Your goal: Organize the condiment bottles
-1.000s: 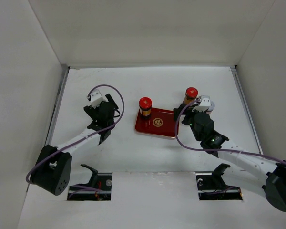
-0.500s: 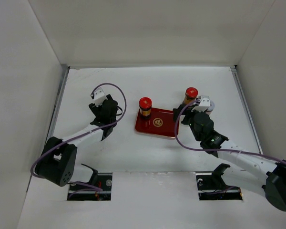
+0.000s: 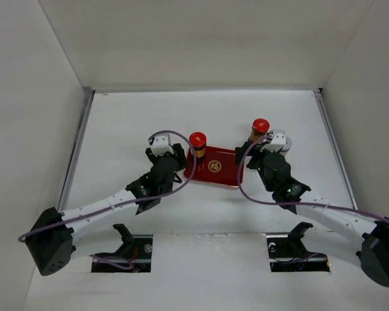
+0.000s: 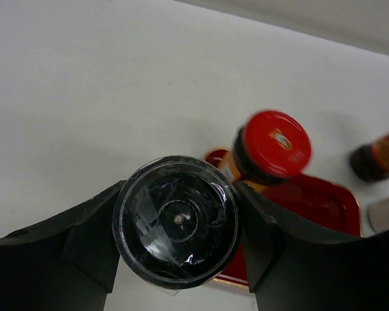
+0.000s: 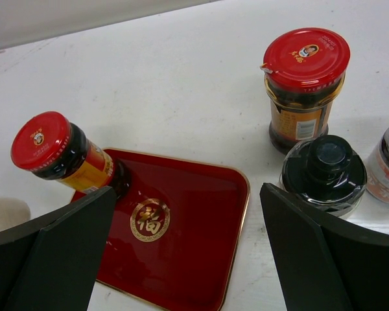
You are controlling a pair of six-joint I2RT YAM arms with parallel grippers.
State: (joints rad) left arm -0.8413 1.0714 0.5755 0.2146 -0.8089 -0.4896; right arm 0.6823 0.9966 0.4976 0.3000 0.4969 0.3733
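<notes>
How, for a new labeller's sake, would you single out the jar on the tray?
In the top view, find the flat red tray with a gold emblem. On its far left corner stands a red-capped jar; its twin stands off the tray, further right.

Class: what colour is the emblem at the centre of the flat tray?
The emblem is gold, clearest in the right wrist view.

A matte white table (image 3: 201, 210) with plain white walls (image 3: 207, 39) on three sides, in soft even light.
</notes>
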